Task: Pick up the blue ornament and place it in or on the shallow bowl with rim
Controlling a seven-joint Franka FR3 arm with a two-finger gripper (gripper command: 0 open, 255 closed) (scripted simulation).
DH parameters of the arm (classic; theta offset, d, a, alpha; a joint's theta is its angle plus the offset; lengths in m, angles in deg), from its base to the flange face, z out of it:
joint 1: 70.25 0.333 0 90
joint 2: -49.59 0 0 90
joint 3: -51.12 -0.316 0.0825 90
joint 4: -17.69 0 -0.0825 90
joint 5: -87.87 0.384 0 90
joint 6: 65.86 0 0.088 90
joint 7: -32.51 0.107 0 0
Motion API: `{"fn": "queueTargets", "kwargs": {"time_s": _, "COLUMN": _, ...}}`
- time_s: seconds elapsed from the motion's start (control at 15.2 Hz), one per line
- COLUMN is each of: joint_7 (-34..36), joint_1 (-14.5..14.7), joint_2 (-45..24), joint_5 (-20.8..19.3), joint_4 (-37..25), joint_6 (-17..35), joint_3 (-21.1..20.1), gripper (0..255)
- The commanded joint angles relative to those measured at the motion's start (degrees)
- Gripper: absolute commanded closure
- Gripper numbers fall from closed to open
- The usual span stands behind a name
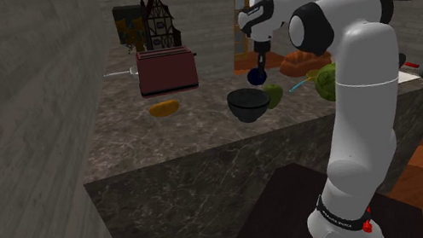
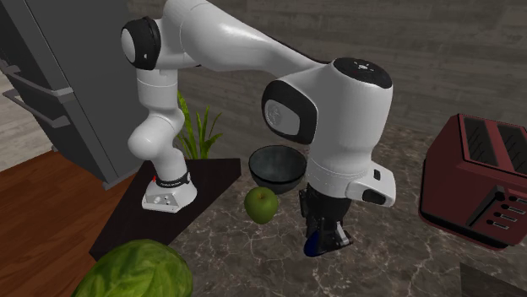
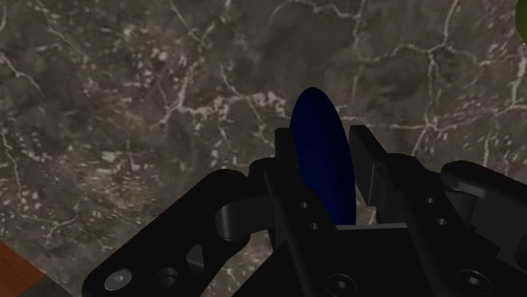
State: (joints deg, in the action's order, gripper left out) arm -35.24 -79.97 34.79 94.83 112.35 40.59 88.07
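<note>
My black gripper [image 3: 322,148] is shut on the blue ornament [image 3: 322,156], a dark blue oval clasped between both fingers above the marble counter. From the shoulder view the ornament [image 1: 257,74] hangs under the gripper [image 1: 259,62], just above and behind the dark shallow bowl [image 1: 247,102]. The second exterior view has the gripper [image 2: 324,234] with the ornament [image 2: 314,245] held over the counter, to the right of the bowl [image 2: 277,166] and apart from it.
A green apple [image 2: 262,203] lies beside the bowl. A dark red toaster [image 1: 166,69] stands at the back, with a yellow fruit [image 1: 164,108] in front of it. A green cabbage [image 2: 135,270] sits near the counter's [image 1: 161,138] edge. A model house [image 1: 158,20] stands behind the toaster.
</note>
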Motion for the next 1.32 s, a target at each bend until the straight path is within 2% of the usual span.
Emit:
{"fn": "queueTargets", "kwargs": {"time_s": 0.0, "joint_7": 0.0, "joint_1": 0.0, "joint_2": 0.2, "joint_5": -0.2, "joint_4": -1.2, "joint_6": -1.3, "joint_3": 0.1, "gripper": 255}}
{"fn": "queueTargets", "kwargs": {"time_s": 1.25, "joint_7": -0.5, "joint_1": -2.1, "joint_2": -1.5, "joint_5": 0.7, "joint_4": -18.0, "joint_6": -16.7, "joint_3": 0.6, "gripper": 255}}
